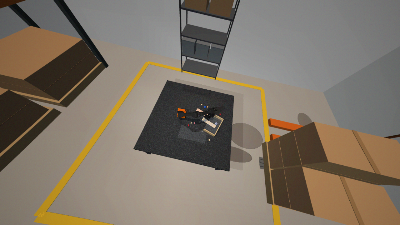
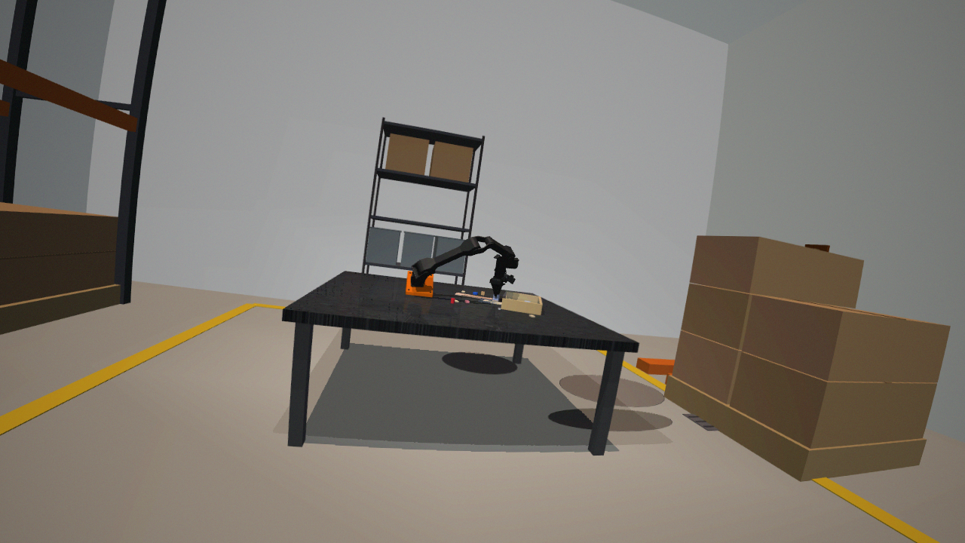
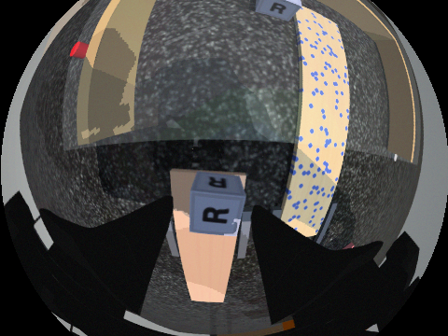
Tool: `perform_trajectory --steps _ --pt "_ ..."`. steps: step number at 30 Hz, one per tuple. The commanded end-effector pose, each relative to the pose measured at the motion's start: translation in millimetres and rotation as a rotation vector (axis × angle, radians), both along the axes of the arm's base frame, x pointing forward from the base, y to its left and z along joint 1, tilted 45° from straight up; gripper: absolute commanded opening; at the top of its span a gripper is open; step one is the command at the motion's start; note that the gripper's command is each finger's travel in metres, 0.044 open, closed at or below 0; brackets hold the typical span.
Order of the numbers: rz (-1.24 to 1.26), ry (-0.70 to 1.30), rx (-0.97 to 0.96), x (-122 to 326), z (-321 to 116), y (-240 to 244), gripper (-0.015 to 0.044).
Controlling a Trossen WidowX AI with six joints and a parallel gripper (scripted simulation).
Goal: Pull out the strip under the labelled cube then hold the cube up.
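- Stacked cardboard boxes (image 1: 335, 167) fill the right of the room, and a tall metal shelf (image 1: 205, 36) stands against the far wall behind the work area.
- A dark speckled table (image 1: 167, 134) sits inside a yellow floor line, carrying the robot and its small props.
- The black arm (image 2: 458, 251) reaches from its orange base toward the right of the table and bends down, so that the gripper (image 2: 497, 291) points at the surface just beside a shallow wooden tray (image 1: 209, 132).
- In the wrist view, the tray's pale walls (image 3: 112, 69) frame the far half of the picture.
- A blue-dotted strip (image 3: 320, 100) runs from the far end of the tray toward the camera, passing to the right of the fingers.
- A plain tan strip (image 3: 208, 261) lies on the table on the near side of the tray's wall, directly under the gripper.
- The labelled cube (image 3: 216, 202), grey-blue and marked "R", rests on the far end of that plain strip.
- A second cube (image 3: 278, 0), also marked "R", sits at the far end of the dotted strip, inside the tray.
- The gripper (image 3: 213, 205) straddles the near cube with its jaws partly parted; a sliver of space shows on either side, and it grasps nothing.
- A small red block (image 3: 78, 50) lies at the far left, outside the tray.
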State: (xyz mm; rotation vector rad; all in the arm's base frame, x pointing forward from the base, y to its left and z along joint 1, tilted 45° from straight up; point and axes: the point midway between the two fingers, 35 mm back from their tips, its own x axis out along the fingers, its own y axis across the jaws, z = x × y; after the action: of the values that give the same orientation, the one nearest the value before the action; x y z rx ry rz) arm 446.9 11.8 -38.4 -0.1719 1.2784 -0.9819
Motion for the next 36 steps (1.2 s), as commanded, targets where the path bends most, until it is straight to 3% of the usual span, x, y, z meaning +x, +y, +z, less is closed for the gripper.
perform_trajectory --steps 1,9,12,21,25,36 --pt "0.003 0.004 -0.004 -1 -4 -5 0.025" --pt "0.003 0.004 -0.005 -2 -11 -12 0.025" --pt "-0.001 0.001 -0.001 -1 -10 -10 0.0171" --pt "-0.001 0.001 -0.001 -1 -10 -10 0.0111" --pt "-0.001 0.001 -0.001 -3 -8 -9 0.0006" --pt "0.002 0.005 -0.001 -37 13 10 0.0"
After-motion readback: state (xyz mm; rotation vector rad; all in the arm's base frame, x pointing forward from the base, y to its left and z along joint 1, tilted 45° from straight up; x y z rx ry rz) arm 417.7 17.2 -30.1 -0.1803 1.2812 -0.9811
